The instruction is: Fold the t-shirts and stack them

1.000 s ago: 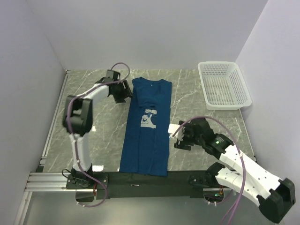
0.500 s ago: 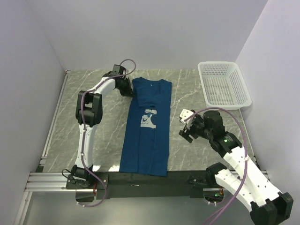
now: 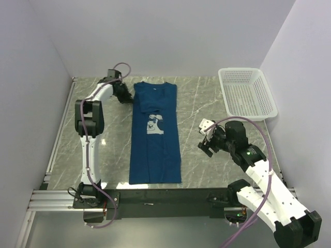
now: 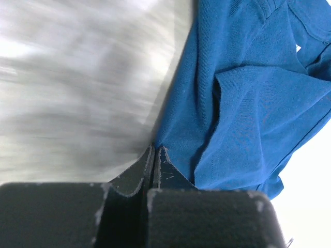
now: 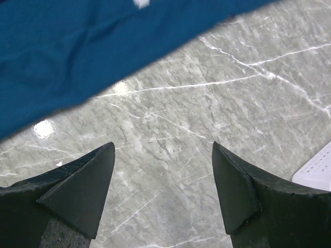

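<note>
Right gripper (image 5: 163, 148) — the nearer unit, on the right side of the table. Its two black fingers (image 5: 83, 186) are spread wide, and nothing is held or touched. The gap between them frames bare grey marble-pattern table (image 5: 217, 98). In the top view this gripper (image 3: 208, 137) sits to the right of the garment, clear of its right edge.

Dark blue short-sleeved cotton t-shirt (image 3: 155, 144) — it lies flat as a long narrow strip, left of the table's centre. The hem is at the near edge and the collar at the far end. The right wrist view shows its edge (image 5: 77, 51) running across the upper left of the picture, beyond the fingertips.

White square cartoon print (image 3: 153, 125) — it sits on the chest, face up. It is too small for any writing to be read.

Left gripper (image 4: 154, 151) — the farther unit, with the arm stretched to the far left of the table. The fingers are pressed together, pinching the edge of the t-shirt (image 4: 243, 103). The cloth rises in loose folds just past the tips. In the top view this gripper (image 3: 125, 95) meets the far left corner of the garment, beside the collar. The table in the left wrist view is blurred.

White plastic mesh basket (image 3: 227, 109) — it stands at the far right, against the right wall, well apart from the t-shirt and both grippers. One corner (image 5: 315, 173) shows at the right edge of the right wrist view.
</note>
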You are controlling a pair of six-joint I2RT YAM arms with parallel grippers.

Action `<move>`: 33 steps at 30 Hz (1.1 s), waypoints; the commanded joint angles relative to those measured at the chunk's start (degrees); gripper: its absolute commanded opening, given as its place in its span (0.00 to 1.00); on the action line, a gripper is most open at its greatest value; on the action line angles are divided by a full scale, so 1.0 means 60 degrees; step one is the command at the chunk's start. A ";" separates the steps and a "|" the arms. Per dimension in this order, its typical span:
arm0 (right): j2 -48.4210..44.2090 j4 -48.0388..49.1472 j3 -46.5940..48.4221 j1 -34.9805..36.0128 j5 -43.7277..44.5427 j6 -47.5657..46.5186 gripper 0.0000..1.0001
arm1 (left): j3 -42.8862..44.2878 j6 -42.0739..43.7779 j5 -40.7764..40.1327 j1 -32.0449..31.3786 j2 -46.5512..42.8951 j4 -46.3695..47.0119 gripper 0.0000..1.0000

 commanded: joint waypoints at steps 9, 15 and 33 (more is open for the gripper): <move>0.0881 -0.0196 0.0377 -0.0057 -0.0726 -0.0476 0.82 | -0.1349 -0.0029 -0.0547 0.1358 -0.1005 0.0772 0.24; 0.1935 -0.1999 0.0788 0.0147 -0.3555 -0.4193 0.88 | -0.4539 0.0702 -0.0720 0.1856 -0.4678 0.2972 0.39; 0.6654 0.2262 0.1230 0.6490 0.1893 -0.2559 0.85 | -1.4386 -0.2649 0.2237 0.2124 -1.5859 0.0398 0.97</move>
